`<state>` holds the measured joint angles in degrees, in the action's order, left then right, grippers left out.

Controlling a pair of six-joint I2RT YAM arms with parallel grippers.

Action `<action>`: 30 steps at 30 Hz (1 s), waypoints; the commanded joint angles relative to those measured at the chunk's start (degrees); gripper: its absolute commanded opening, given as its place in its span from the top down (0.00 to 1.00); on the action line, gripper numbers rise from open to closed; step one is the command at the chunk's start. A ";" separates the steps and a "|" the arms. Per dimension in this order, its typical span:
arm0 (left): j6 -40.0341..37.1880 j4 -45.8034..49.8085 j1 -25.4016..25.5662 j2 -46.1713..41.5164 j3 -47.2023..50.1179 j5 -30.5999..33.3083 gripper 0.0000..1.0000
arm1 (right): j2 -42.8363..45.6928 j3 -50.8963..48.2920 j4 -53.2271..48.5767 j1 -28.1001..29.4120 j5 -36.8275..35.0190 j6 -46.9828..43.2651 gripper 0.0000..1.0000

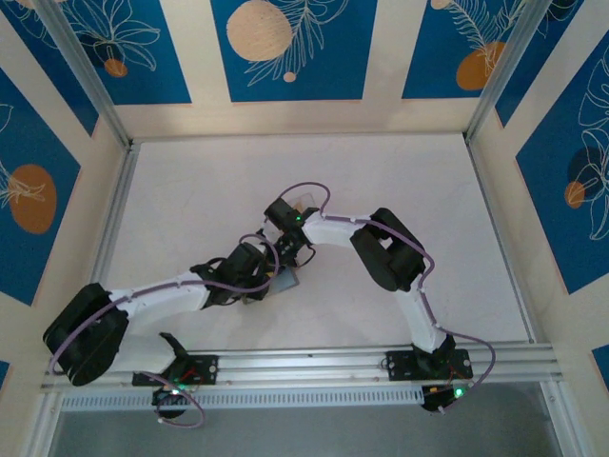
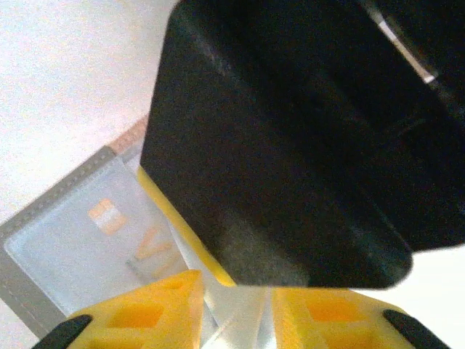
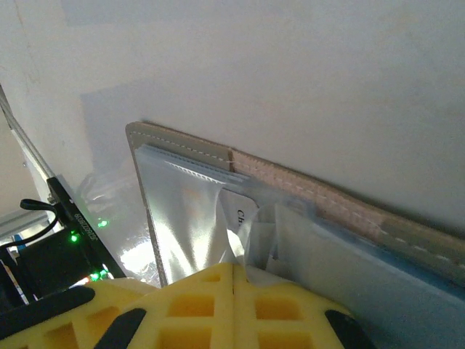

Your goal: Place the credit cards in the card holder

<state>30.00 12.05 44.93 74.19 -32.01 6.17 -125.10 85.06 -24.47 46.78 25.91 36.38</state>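
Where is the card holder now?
In the top view the card holder lies open at mid-table where both arms meet, at the tips of the right gripper.

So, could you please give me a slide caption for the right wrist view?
Right gripper pinching a clear sleeve of the open card holder, a card tucked inside.

- left arm (image 1: 157,300): white shells on the links, black joint housings, one bulky black block at the base end
- right arm (image 1: 419,309): same white-and-black build, large black housing mid-arm
- lilac cable (image 1: 309,185): thin, runs along each arm in loose loops
- green lights (image 1: 458,391): small, one at each black base, another at a wrist
- left pincer (image 2: 236,320): yellow fingers (image 2: 145,309) with square cut-outs, black strips at the outer edges
- right pincer (image 3: 232,283): same yellow lattice, black strips
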 commanded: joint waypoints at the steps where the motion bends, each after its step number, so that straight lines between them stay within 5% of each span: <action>1: -0.27 2.05 0.76 1.71 -0.41 0.74 0.79 | -0.72 1.15 -1.26 -0.03 1.02 -0.50 0.98; 12: 0.20 2.52 1.28 1.39 0.28 -0.33 1.00 | 1.76 8.28 -6.13 -2.00 -1.06 -3.66 0.95; 20: 0.15 0.19 1.84 2.47 0.90 -2.78 1.00 | 3.39 14.73 -5.06 -3.44 -9.37 -3.08 0.89; 30: 0.58 -1.03 2.06 2.03 1.13 -2.76 1.00 | 12.86 1.33 -4.66 -1.52 -23.07 -1.06 0.95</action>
<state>30.92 8.29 46.37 76.29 -31.75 4.54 -117.45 91.15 -28.58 43.48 7.92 34.30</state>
